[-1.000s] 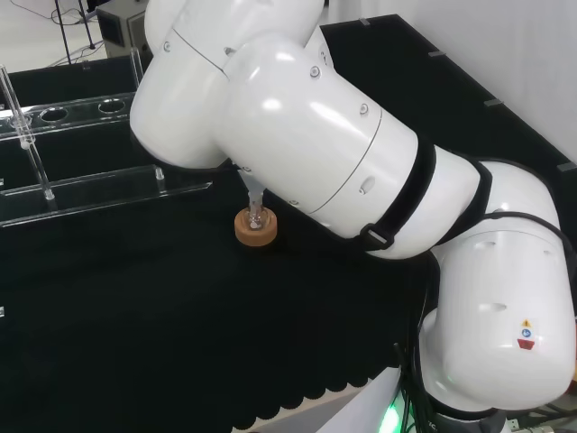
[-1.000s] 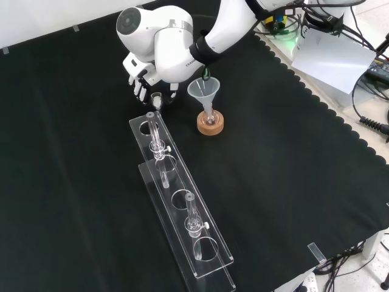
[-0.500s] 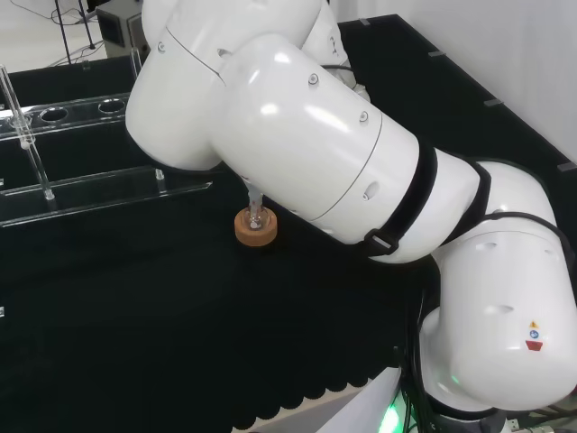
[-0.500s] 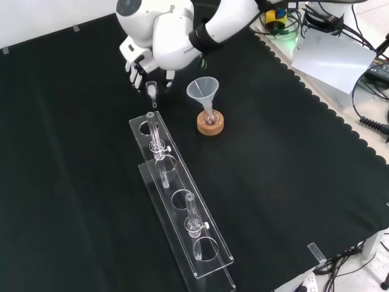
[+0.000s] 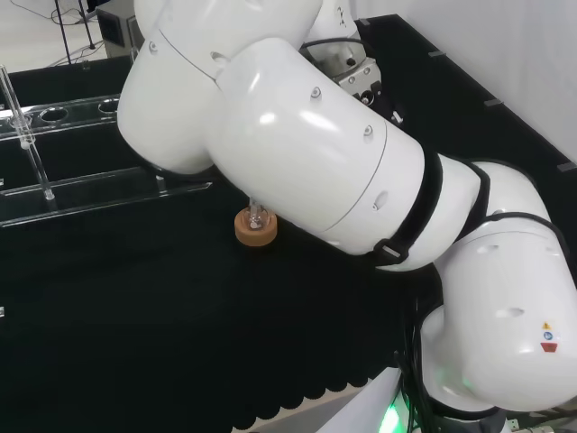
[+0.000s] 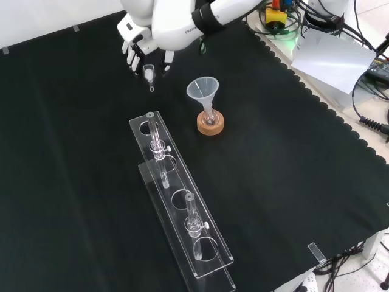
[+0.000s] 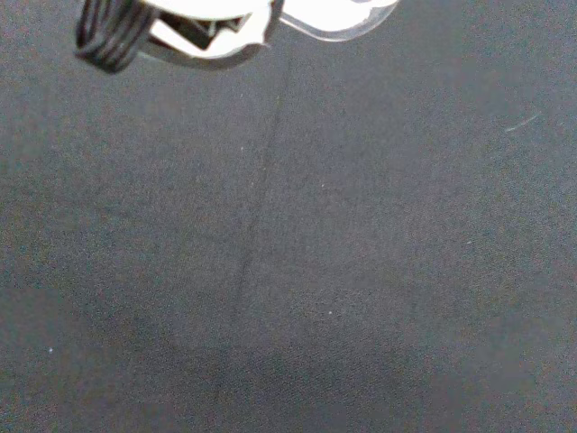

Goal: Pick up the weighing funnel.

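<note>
In the front view the black and white hand (image 6: pixel 138 44) hangs near the top of the picture, above the cloth. Its fingers and thumb are curled down and pinch a small clear weighing funnel (image 6: pixel 149 74), whose short stem points down. The piece is off the cloth, beyond the far end of the clear rack (image 6: pixel 182 213). In the wrist view a white part of the hand (image 7: pixel 212 32) and a clear edge of the weighing funnel (image 7: pixel 338 20) show over bare black cloth.
The big funnel (image 6: pixel 203 92) stands in a small flask on a cork ring (image 6: pixel 210 124), to the right of the hand in the front view; the cork ring (image 5: pixel 255 226) also shows under the arm's links. The rack (image 5: pixel 90 189) holds glass tubes (image 6: pixel 156 137).
The hand has risen and moved towards the top of the front view, away from the rack's end, with the weighing funnel in its fingers. The arm's links have shifted in the head view.
</note>
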`<state>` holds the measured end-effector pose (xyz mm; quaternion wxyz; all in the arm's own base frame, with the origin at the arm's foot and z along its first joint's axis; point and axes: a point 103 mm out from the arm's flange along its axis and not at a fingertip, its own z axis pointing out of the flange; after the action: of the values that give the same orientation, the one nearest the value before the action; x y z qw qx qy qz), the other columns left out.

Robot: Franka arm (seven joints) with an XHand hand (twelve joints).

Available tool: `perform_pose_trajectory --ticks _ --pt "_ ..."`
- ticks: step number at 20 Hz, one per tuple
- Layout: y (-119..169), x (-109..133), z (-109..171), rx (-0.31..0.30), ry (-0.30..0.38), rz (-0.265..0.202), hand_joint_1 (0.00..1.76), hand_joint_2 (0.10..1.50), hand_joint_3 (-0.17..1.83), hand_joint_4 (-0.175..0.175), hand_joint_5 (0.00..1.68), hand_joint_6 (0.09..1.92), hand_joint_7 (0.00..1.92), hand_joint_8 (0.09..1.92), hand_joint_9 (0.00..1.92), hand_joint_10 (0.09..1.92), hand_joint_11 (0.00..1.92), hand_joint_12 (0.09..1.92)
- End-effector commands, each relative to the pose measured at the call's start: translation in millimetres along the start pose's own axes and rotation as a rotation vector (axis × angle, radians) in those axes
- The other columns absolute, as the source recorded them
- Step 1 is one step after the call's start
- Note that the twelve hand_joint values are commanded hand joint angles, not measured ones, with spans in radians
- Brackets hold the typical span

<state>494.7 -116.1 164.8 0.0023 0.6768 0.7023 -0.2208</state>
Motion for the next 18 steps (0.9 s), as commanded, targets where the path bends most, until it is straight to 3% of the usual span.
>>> perform_pose_trajectory --ticks 1,9,18 --pt "-27 -1 -22 0.024 -0.025 -0.011 1.11 0.69 0.71 0.105 1.15 0.92 0.83 0.67 1.13 0.42 0.84 1.06" --pt "-50 3 -47 0.029 -0.059 -0.018 1.11 0.68 0.73 0.102 1.15 0.93 0.83 0.68 1.13 0.42 0.85 1.05" --pt "-61 7 -53 0.034 -0.056 -0.019 1.11 0.67 0.73 0.106 1.15 0.93 0.83 0.68 1.13 0.42 0.85 1.05"
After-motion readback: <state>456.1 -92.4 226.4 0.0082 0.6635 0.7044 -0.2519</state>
